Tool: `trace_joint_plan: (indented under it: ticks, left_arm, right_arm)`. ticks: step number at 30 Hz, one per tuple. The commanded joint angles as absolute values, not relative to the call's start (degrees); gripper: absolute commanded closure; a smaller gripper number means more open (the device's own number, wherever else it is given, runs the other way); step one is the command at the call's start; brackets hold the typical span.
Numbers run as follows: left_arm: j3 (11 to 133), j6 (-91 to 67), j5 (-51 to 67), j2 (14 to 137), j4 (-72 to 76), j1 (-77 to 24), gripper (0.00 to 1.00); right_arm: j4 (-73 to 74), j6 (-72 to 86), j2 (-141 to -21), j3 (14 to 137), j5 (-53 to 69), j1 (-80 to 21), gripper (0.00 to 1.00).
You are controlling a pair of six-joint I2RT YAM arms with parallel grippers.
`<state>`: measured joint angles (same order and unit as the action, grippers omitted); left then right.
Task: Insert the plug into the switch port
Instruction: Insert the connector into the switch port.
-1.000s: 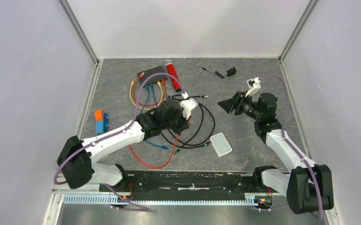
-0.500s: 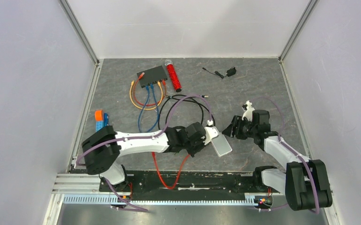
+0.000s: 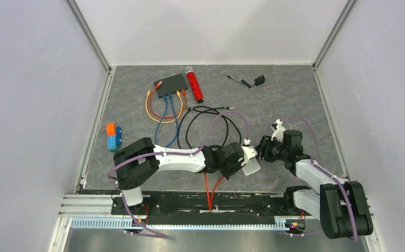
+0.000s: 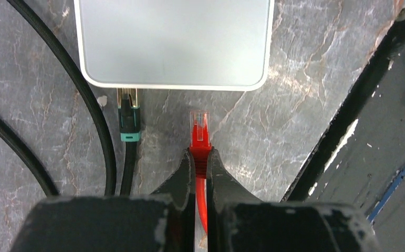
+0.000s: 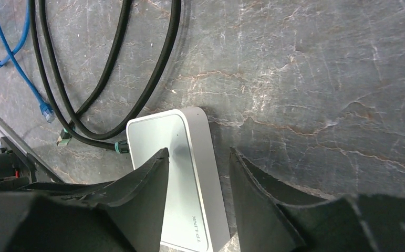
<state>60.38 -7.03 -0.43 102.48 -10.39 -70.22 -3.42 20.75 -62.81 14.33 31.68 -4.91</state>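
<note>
Left gripper (image 4: 200,155) clamped behind the red plug (image 4: 199,125), tip just short of the white box (image 4: 174,42). Plug probably light and rigid, clip fragile, so hold the boot. Right gripper (image 5: 197,157) apart over the white box. Ports (image 3: 172,93) on the white box, right ahead of the plug.

Left arm (image 3: 174,159): stretched from its base at the near left, running rightward and low over the table, elbow folded back near the base.
Left gripper (image 4: 200,157): pointing right in the top view; its black fingers (image 4: 182,176) are pressed together on the cable boot of a red plug (image 4: 200,126), whose tip sticks out past the fingertips.
Right arm (image 3: 315,173): folded low from its base at the near right, forearm slanting up and to the left.
Right gripper (image 5: 197,173): pointing left toward the other gripper, tilted downward; its fingers (image 5: 150,176) are spread apart, gripping nothing.
Grippers together: tips near each other, facing.
</note>
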Motion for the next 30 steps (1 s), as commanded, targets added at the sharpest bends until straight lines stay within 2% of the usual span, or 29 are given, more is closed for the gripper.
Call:
trace_joint_plan:
  ticks: [1, 19, 30]
  left_arm:
    - [64.06, -10.66, -3.2, 104.18, -9.14, -70.32, 0.98]
    - [67.61, -14.48, -6.88, 108.12, -13.83, -70.22, 0.98]
    - [61.81, -12.4, -7.41, 106.0, -2.28, -70.15, 0.98]
  right_arm:
    - [-5.93, 21.99, -63.46, 12.33, 33.47, -4.78, 0.54]
    - [-8.87, 24.23, -62.05, 9.49, 35.97, -4.84, 0.62]
    - [-11.67, 23.65, -68.59, 8.03, 42.17, -4.92, 0.64]
